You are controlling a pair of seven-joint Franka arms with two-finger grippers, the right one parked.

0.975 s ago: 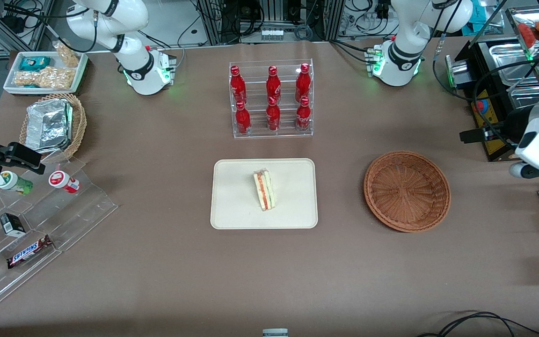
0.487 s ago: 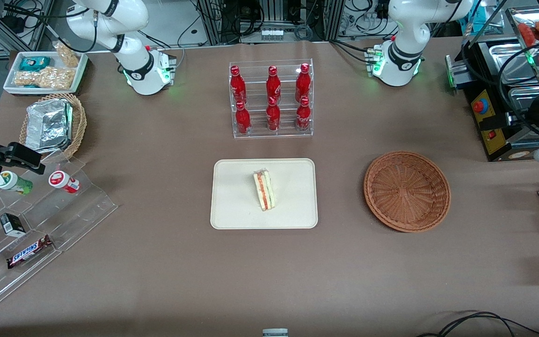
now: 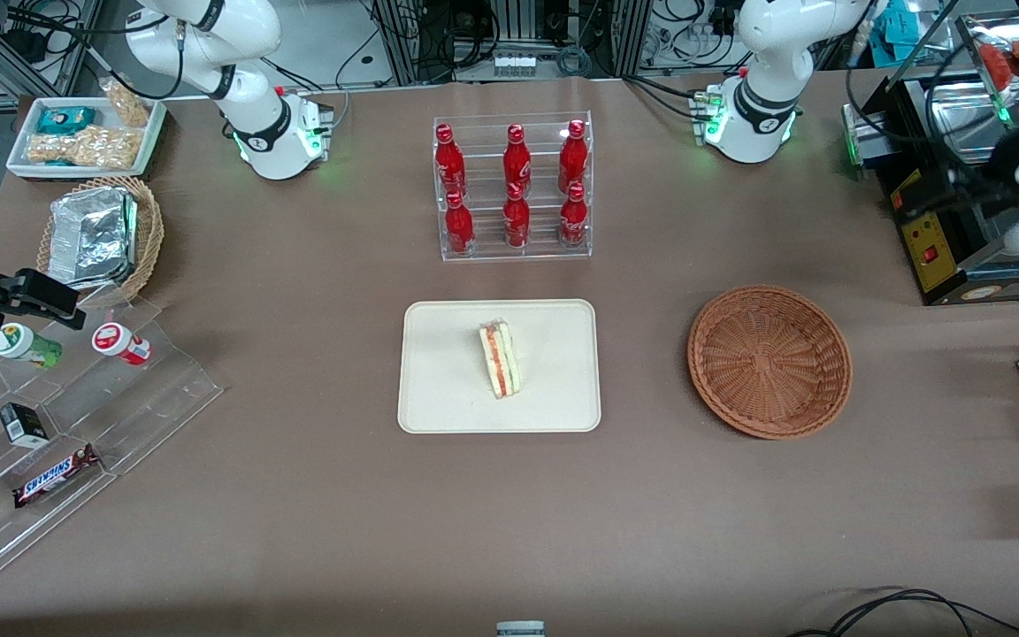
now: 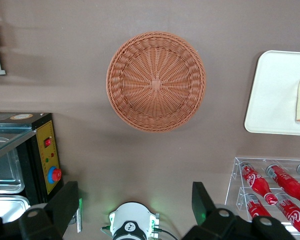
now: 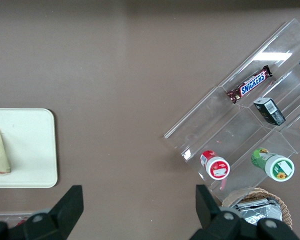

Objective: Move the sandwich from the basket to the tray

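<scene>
I saw the sandwich lying on its side on the tray in the middle of the brown table, with the basket beside it toward the working arm's end. My gripper hung high above that end of the table, its fingers spread wide and holding nothing. A rack of red bottles stood farther from the camera than the tray, before cluttered cabling.

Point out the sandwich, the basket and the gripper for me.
sandwich (image 3: 500,360), front view, striped filling edge.
basket (image 3: 769,360), front view, woven centre.
gripper (image 4: 135,207), left wrist view, gap between its open fingers.
</scene>
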